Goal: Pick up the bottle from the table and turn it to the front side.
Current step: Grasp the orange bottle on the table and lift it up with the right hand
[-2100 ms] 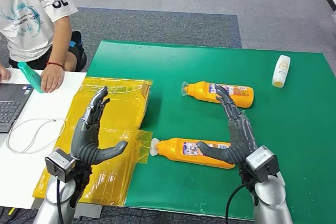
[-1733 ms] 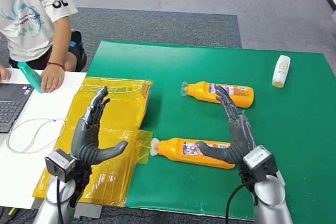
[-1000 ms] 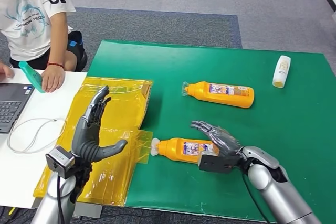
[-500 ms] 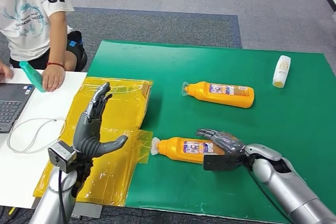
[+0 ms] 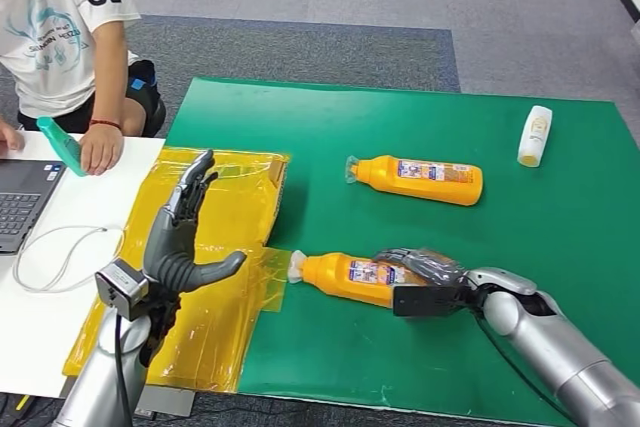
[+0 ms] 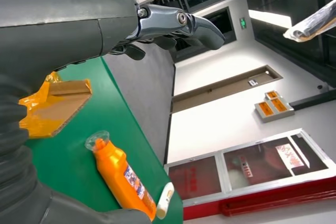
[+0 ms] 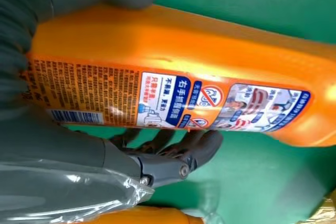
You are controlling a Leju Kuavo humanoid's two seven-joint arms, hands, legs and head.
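Orange bottle [image 5: 353, 277], its label in Chinese print, gripped by the right hand [image 5: 423, 269]; left hand [image 5: 183, 237] spread, holding nothing.

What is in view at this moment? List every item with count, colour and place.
Bottles: two, orange, lying on the green mat; the near bottle is gripped at its base end, the far bottle lies apart beyond it.
Small bottle: one, white, far right of the mat.
Mat: one, green, covering the table.
Wrapping: one, yellow, left of the mat.
Laptop: one, dark, far left on the white surface.
Cable: one, white, looped beside the laptop.
Person: one, white shirt, far left, holding a teal object.
Left hand: raised over the wrapping, holding nothing.
Right hand: gripping the near bottle.
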